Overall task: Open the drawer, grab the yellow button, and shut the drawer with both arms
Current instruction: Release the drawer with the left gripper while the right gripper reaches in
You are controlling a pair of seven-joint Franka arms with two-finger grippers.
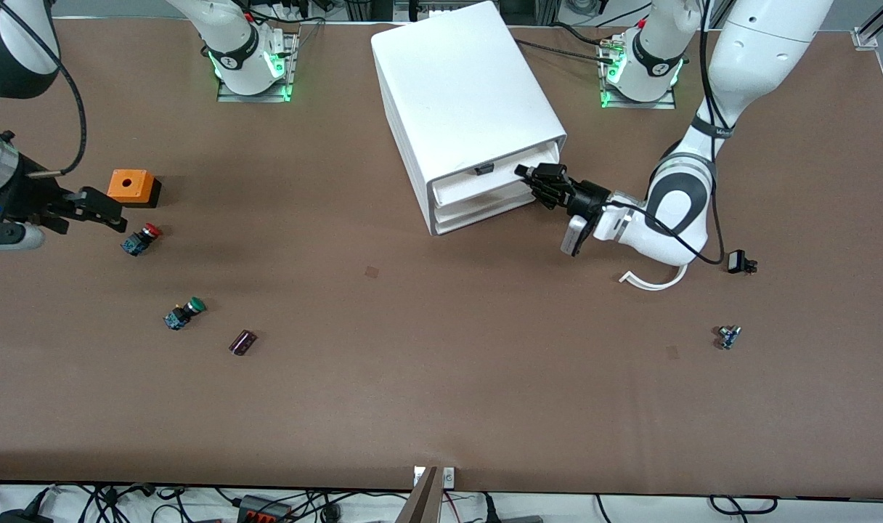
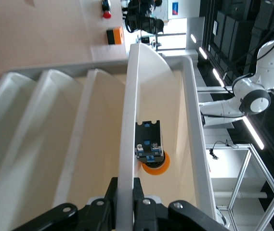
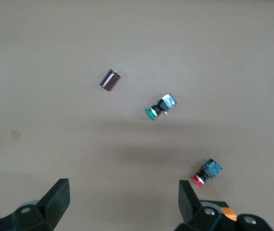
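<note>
The left gripper [image 2: 124, 197] has its fingers [image 2: 110, 192] clenched on the drawer [image 1: 496, 190] front, at the cabinet's [image 1: 463, 94] five o'clock. The button [image 2: 150, 147] lies inside; a jerky pull could roll it, seemingly. The right gripper [image 1: 96, 209] waits, fingers released, over the tabletop [image 1: 441, 378].

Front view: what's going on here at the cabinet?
The left pincer is shut on the front panel of the top drawer of the white cabinet, which stands slightly open. The orange-yellow button lies inside. The right pincer, open, waits over the table beside the red-capped button and the orange box.
</note>
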